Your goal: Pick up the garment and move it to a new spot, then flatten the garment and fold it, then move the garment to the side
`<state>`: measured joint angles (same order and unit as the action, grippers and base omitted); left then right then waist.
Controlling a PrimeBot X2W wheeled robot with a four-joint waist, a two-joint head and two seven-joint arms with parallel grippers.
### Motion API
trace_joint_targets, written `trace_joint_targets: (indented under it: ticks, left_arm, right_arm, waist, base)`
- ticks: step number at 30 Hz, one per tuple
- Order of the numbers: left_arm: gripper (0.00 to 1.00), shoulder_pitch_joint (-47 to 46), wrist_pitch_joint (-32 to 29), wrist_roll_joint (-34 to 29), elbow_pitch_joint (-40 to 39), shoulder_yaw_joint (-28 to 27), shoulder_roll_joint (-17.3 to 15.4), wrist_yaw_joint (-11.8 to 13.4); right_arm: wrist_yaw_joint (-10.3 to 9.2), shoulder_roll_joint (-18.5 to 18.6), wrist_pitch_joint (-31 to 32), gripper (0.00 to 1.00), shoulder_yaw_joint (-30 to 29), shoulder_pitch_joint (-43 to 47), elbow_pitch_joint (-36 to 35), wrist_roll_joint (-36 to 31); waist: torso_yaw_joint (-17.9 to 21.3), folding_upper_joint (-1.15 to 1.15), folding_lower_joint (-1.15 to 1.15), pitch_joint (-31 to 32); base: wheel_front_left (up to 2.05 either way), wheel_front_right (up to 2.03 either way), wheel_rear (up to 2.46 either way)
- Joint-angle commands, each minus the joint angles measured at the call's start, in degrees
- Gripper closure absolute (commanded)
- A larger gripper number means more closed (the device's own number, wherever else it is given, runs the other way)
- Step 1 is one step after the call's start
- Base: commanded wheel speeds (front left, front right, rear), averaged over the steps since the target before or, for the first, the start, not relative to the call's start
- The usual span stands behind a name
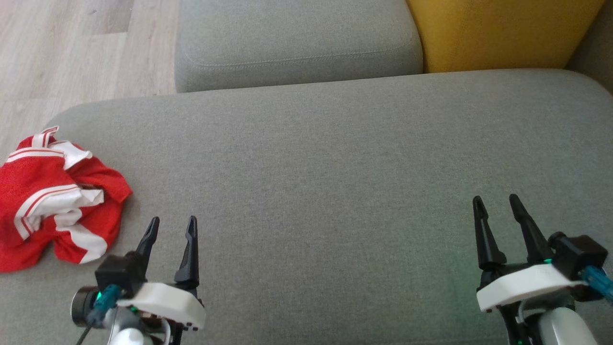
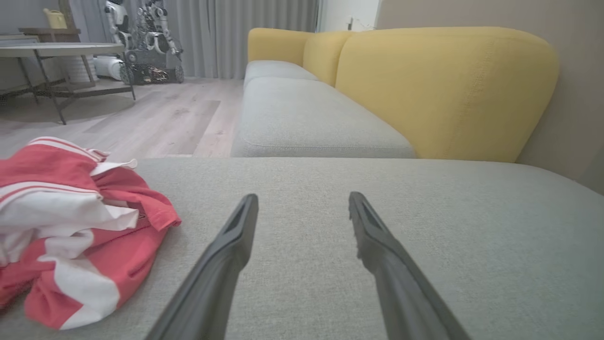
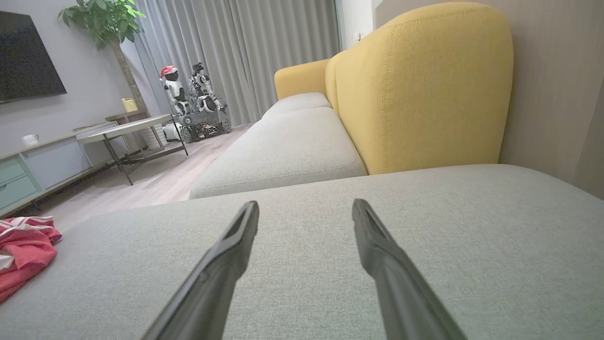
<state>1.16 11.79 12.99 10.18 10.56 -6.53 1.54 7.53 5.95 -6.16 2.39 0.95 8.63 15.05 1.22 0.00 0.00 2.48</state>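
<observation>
The garment (image 1: 52, 201) is a crumpled red piece with white stripes, lying at the far left of the grey sofa cushion (image 1: 325, 158). It also lies at the left of the left wrist view, garment (image 2: 71, 222), and at the left edge of the right wrist view, garment (image 3: 21, 250). My left gripper (image 1: 172, 227) hovers just right of it, open and empty, apart from the cloth. My right gripper (image 1: 498, 203) stands open and empty over the cushion's right part. In the wrist views the left gripper (image 2: 303, 203) and the right gripper (image 3: 306, 210) show spread fingers with bare cushion between.
A second grey seat cushion (image 1: 297, 43) lies beyond, with a yellow backrest (image 1: 498, 33) at the far right. Wooden floor (image 1: 72, 48) borders the sofa on the left. Across the room stand a table (image 2: 56, 52) and a toy robot on a tracked cart (image 3: 198, 104).
</observation>
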Motion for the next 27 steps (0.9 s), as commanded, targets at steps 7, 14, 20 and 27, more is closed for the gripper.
trace_joint_targets:
  ticks: [7,14,20,27]
  left_arm:
    - [0.0,-1.29,1.88,-4.94,-0.9,-1.18,-0.97,0.81]
    - [0.0,-0.94,3.05,-6.98,0.67,-1.61,-0.3,0.53]
    - [0.0,-0.79,3.2,-5.76,1.74,-2.51,0.45,0.34]
    - [0.0,-0.75,3.2,-5.06,2.5,-3.13,0.79,0.27]
  right_arm:
    - [-0.04,0.15,-1.87,0.0,1.88,-0.86,-1.57,-5.46]
    - [-0.04,-0.55,-2.97,0.0,1.7,-0.6,-1.64,-7.91]
    - [-0.04,-1.28,-2.87,0.0,0.83,-0.44,-1.27,-5.86]
    - [-0.04,-1.46,-2.58,0.0,0.55,-0.56,-0.88,-4.72]
  waist:
    - [-0.08,0.0,0.0,0.34]
    - [-0.06,0.0,0.0,0.66]
    - [-0.17,0.0,0.0,0.79]
    - [-0.23,0.0,0.0,0.7]
  base:
    - [0.0,0.0,0.0]
    - [0.0,0.0,0.0]
    - [0.0,0.0,0.0]
    - [0.0,0.0,0.0]
